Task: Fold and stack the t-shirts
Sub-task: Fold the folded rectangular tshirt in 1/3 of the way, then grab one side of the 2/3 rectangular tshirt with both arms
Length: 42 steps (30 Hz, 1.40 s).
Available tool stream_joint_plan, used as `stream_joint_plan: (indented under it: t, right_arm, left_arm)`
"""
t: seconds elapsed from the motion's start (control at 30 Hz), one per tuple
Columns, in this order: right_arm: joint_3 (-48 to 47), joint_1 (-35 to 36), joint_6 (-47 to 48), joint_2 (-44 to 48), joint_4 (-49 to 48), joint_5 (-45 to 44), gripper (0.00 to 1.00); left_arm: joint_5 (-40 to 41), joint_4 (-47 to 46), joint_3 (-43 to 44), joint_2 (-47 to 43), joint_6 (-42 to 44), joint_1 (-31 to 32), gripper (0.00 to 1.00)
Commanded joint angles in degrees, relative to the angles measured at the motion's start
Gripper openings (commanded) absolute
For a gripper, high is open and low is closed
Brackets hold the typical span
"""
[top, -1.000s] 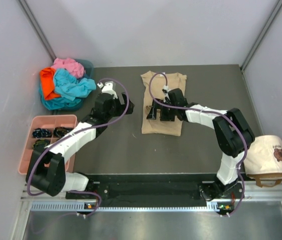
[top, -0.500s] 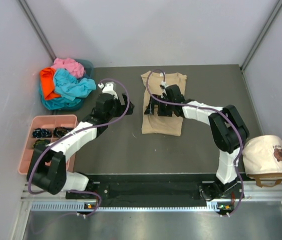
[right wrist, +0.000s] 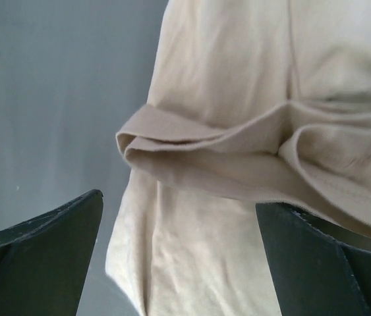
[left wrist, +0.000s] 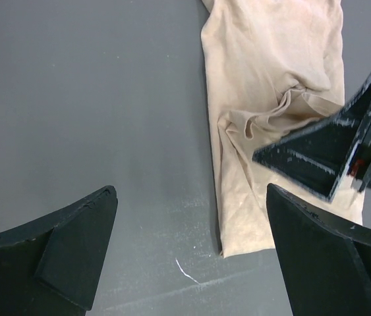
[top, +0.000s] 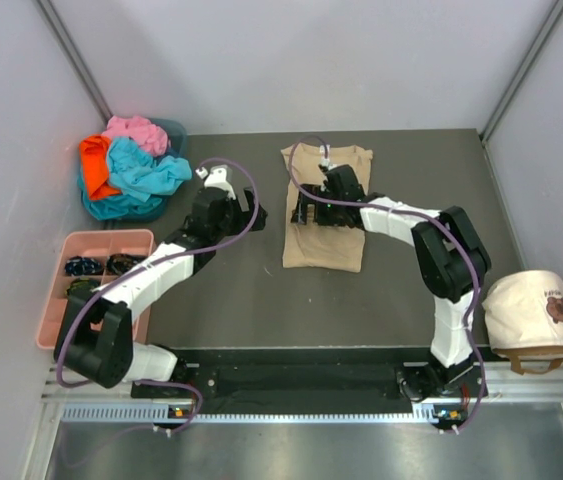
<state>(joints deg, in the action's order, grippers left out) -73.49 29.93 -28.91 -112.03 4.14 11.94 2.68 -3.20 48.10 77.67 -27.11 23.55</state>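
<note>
**Both grippers spread wide at the tan t-shirt**

Your right gripper (right wrist: 178,201) has its fingers spread wide and is closed on nothing. In the right wrist view, a raised, doubled fold of the tan t-shirt (top: 326,250) sits between the two fingers and just beyond them. You cannot tell from the views whether either finger touches the cloth. From above, this gripper is over the shirt's left half, about midway along its length.

The shirt lies on the desk (top: 401,290) as a long narrow strip, in the middle toward the far side. It is wrinkled where the gripper is.

Your left gripper (left wrist: 190,191) is also wide apart and holds nothing. It is over bare desk just beside the shirt's left edge.

The turquoise t-shirt (top: 146,172), orange t-shirt (top: 93,165) and pink t-shirt (top: 136,132) are heaped in a dark bin (top: 174,130) at the far left corner, well apart from the tan one. A pink tray (top: 51,300) sits by the left edge, and a cream bag (top: 531,315) by the right edge.
</note>
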Motion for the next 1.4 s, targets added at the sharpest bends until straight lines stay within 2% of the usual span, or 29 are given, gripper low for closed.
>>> stream_joint_plan:
  t: [0.0, 0.33, 0.57, 0.7, 0.77, 0.9, 1.07, 1.23, 1.37]
  right_arm:
    - [-5.51, -0.14, 4.20, -2.48, -0.36, -5.43, 0.99]
    - [-15.18, -0.23, 9.30, -7.94, -1.42, -15.45, 0.99]
    - [-12.82, -0.14, 12.03, -2.78, -8.00, -27.65, 0.99]
    - [-7.73, -0.14, 10.46, 4.87, -7.05, -34.26, 0.99]
    - [-4.83, -0.14, 9.05, 7.86, -1.09, -35.93, 0.99]
    - [4.92, -0.23, 3.16, 19.88, 5.60, -36.03, 0.99]
    - [17.75, -0.23, -2.90, 30.45, 13.52, -34.20, 0.98]
    - [30.58, 0.13, -7.65, 37.93, 12.91, -28.38, 0.88]
    - [35.96, 0.21, -10.02, 40.92, 11.51, -26.54, 0.77]
  left_arm:
    - [0.84, -0.93, -0.02, 0.47, -0.40, 0.00, 0.99]
    - [0.84, 0.12, 0.07, 0.64, -0.40, 0.00, 0.99]
    - [0.31, 1.27, -0.46, -0.15, -0.40, 0.00, 0.99]
    - [-2.40, 1.71, -0.81, -0.15, -1.10, 0.09, 0.99]
    - [-6.61, 0.84, -2.12, 0.11, -1.89, 0.18, 0.99]
    - [-8.30, -1.88, -5.81, 0.73, -2.86, 2.45, 0.99]
    - [-7.08, -5.32, -10.12, 2.22, -3.64, 6.94, 0.96]
    - [-4.62, -8.75, -12.06, 5.82, -4.79, 11.78, 0.88]
    - [-3.29, -10.24, -12.24, 8.11, -5.49, 13.19, 0.86]
